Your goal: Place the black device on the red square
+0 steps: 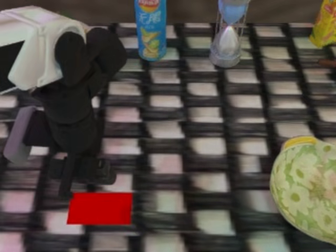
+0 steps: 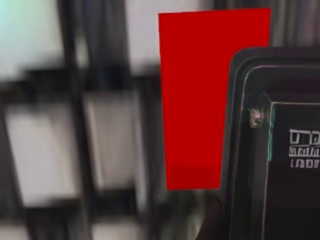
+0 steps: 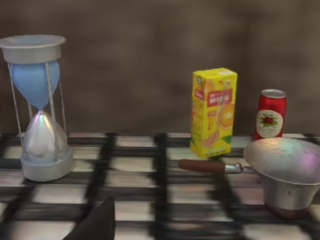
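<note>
The left gripper seems to have its fingers clamped across the middle of the small elongated black hard-cased device, which looks light, stiff and slippery, beside the flat bright red square on the checkered desk, while the right arm idles outside the top view.

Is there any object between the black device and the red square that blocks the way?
Nothing visible does. In the top view the left gripper is low at the table's left side with the device, just behind the red square. Only bare checkered table shows between them. The left wrist view shows the device overlapping the square's edge.
</note>
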`<act>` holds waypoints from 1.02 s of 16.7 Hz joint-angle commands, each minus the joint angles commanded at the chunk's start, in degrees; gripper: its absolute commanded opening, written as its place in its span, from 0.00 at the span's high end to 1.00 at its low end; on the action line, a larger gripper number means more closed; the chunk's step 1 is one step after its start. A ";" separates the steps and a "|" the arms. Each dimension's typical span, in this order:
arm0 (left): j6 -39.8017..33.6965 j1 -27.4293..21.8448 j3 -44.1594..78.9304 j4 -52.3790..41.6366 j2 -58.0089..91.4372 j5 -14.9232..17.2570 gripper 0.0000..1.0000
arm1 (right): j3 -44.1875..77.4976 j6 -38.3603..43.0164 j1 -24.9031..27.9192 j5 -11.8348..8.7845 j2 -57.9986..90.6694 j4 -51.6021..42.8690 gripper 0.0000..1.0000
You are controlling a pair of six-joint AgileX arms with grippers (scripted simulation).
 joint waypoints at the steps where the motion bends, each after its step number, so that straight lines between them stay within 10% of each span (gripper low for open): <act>1: -1.86 0.04 -0.70 0.82 -0.74 0.43 1.00 | 0.00 0.00 0.00 0.00 0.00 0.00 0.00; 17: -3.49 0.22 -12.85 20.26 4.74 0.79 1.00 | 0.00 0.00 0.00 0.00 0.00 0.00 0.00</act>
